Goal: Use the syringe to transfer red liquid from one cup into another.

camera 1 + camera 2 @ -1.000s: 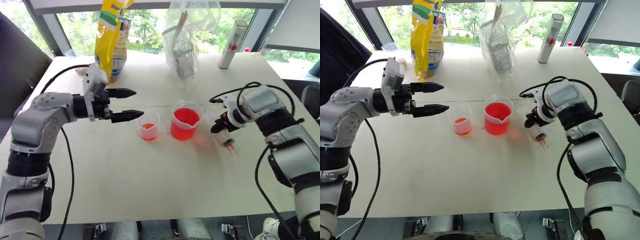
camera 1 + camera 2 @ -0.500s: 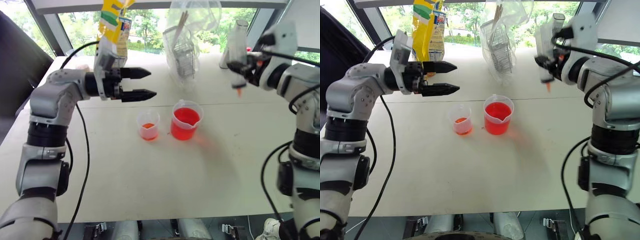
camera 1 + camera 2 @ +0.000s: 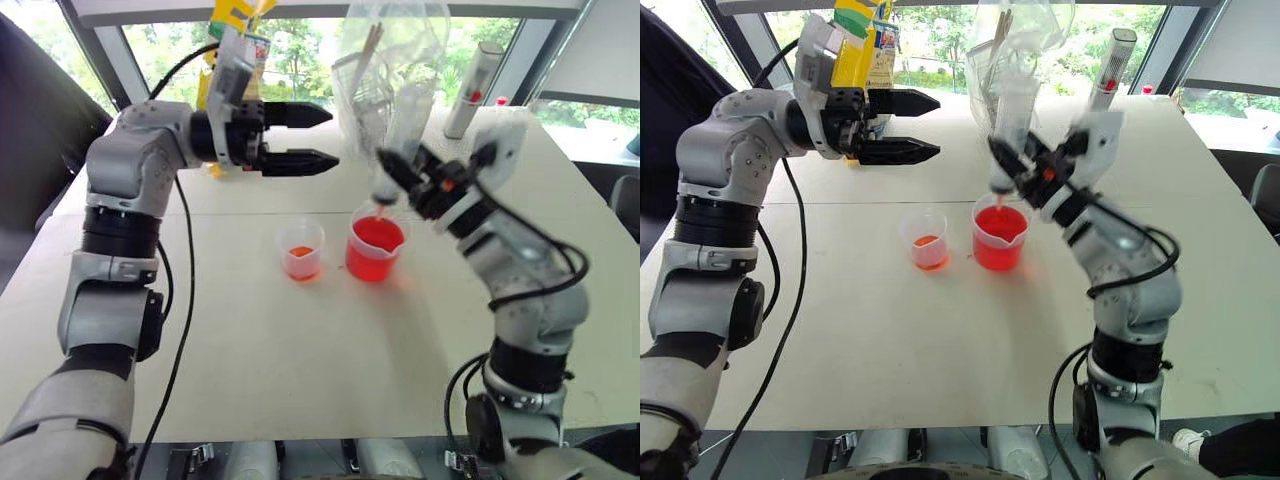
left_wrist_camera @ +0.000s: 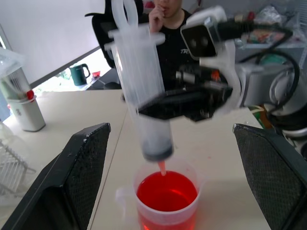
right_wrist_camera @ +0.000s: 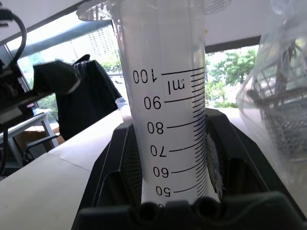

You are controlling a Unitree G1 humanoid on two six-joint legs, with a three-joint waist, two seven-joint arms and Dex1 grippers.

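Syringe (image 3: 405, 135) held near upright in right tool (image 3: 400, 180), which is clamped shut round the clear barrel's lower part; ring handle at top, small reddish tip pointing down, just above the red liquid (image 3: 376, 250) in the big spouted cup (image 3: 377, 243). Can't tell if tip touches the liquid. Barrel looks clear inside; right wrist view shows printed ml marks on it, black fingers (image 5: 115, 182) pressed against both sides.

Small cup (image 3: 301, 250) stands on white tabletop (image 3: 300, 370) just beside big cup, on robot's left of it, not touching; a little orange-red liquid at its bottom.

Left tool (image 3: 318, 137) hangs in air above and behind small cup, pointing toward syringe, fingers spread wide, gripping nothing, apart from syringe.

At tabletop's far edge: yellow bag (image 3: 230, 40) behind left arm, clear plastic bag (image 3: 385, 50) w/ a wire rack inside, behind syringe, and white cylinder (image 3: 472, 90) w/ red dot further to robot's right.

Left wrist view: person (image 4: 168, 28) in dark shirt seated beyond tabletop, hand near face.
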